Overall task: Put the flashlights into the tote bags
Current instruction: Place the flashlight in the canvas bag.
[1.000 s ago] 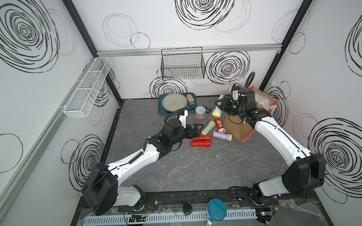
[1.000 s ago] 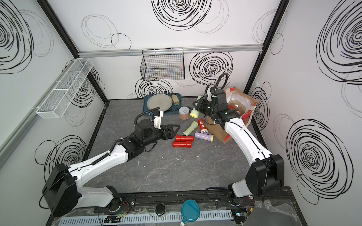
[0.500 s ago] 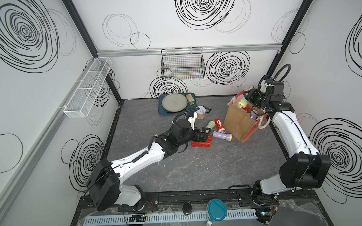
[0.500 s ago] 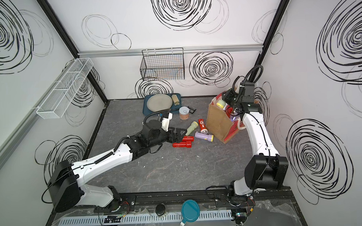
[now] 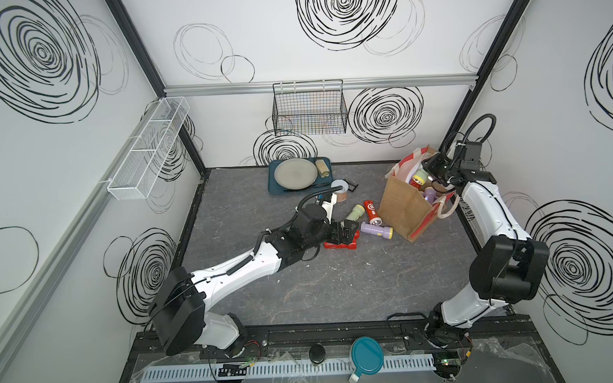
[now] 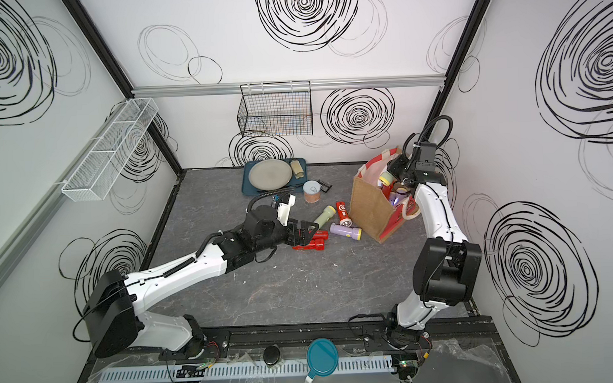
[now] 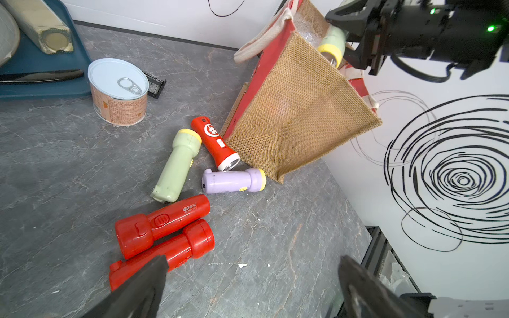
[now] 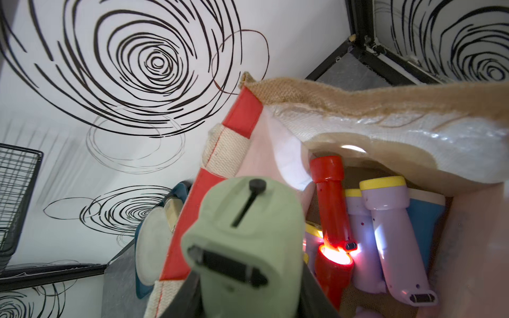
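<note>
The brown jute tote bag (image 5: 409, 202) (image 6: 372, 204) leans at the back right. My right gripper (image 5: 429, 172) (image 8: 249, 300) is shut on a pale green flashlight (image 5: 420, 176) (image 8: 245, 242) held over the bag's mouth. Inside lie a red flashlight (image 8: 329, 190), lilac ones (image 8: 391, 220) and a blue one (image 8: 424, 220). My left gripper (image 5: 345, 231) (image 7: 252, 264) is open, well above two red flashlights (image 7: 162, 223). A pale green one (image 7: 177, 165), an orange-red one (image 7: 216, 144) and a lilac one (image 7: 234, 180) lie beside the bag.
A tin with a white lid (image 7: 118, 90) stands behind the loose flashlights. A blue tray (image 5: 273, 186) at the back holds a grey plate and a beige cylinder (image 5: 321, 166). A black wire basket (image 5: 309, 110) hangs on the back wall.
My right gripper has carried the pale green flashlight from beside the pile to above the bag's mouth, and the bag now stands more upright. My left gripper has advanced over the red flashlights.
</note>
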